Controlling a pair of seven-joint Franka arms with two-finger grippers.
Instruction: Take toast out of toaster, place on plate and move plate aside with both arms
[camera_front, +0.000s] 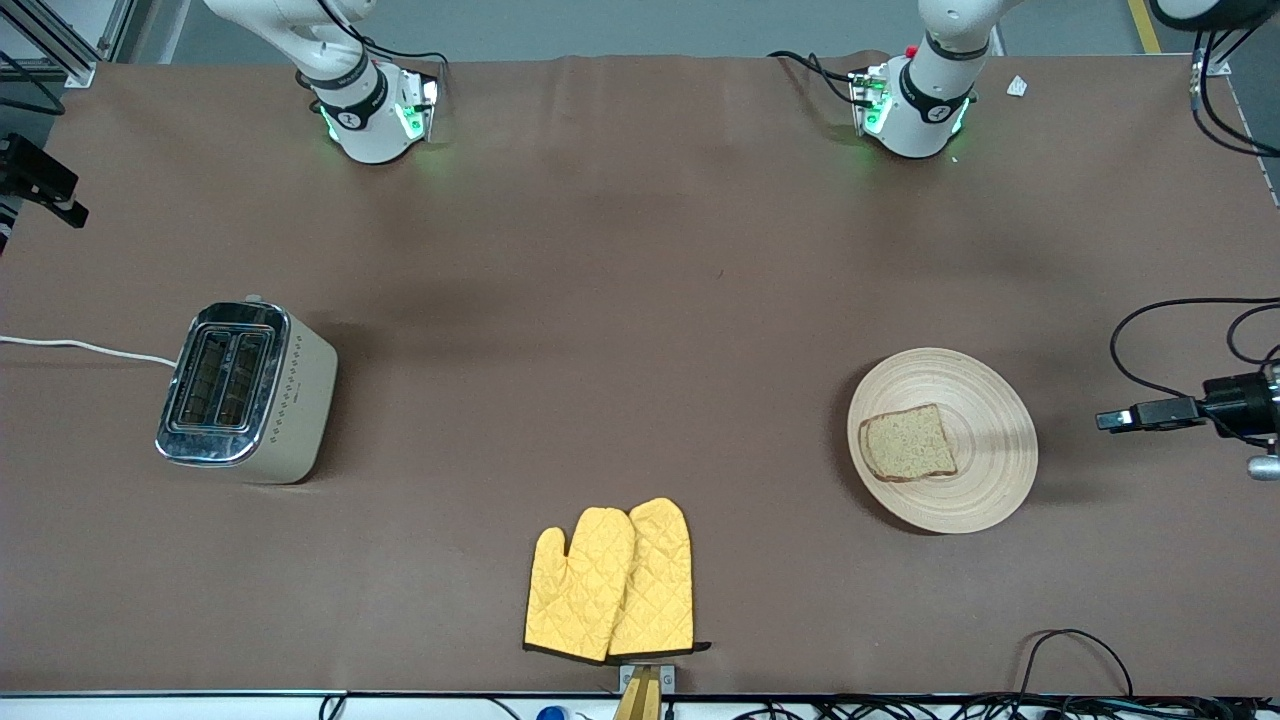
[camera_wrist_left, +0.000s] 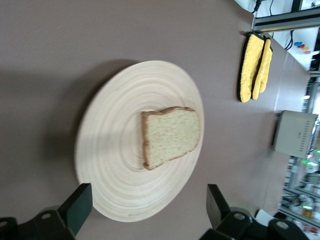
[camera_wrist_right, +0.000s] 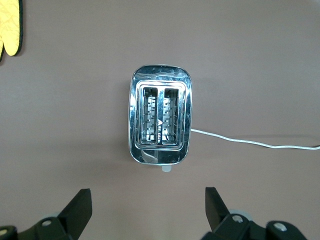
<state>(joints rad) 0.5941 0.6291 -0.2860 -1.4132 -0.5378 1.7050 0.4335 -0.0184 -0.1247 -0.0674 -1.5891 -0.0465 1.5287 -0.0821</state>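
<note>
The toast lies flat on the round wooden plate toward the left arm's end of the table. In the left wrist view the toast sits on the plate, off its centre. My left gripper is open and empty, high above the table by the plate's rim. My right gripper is open and empty, high above the table beside the toaster. Both grippers show in the front view; the arms' bases do too.
The silver and cream toaster stands toward the right arm's end, both slots empty, with its white cord running off the table. Two yellow oven mitts lie near the front edge. My left gripper is beside the plate.
</note>
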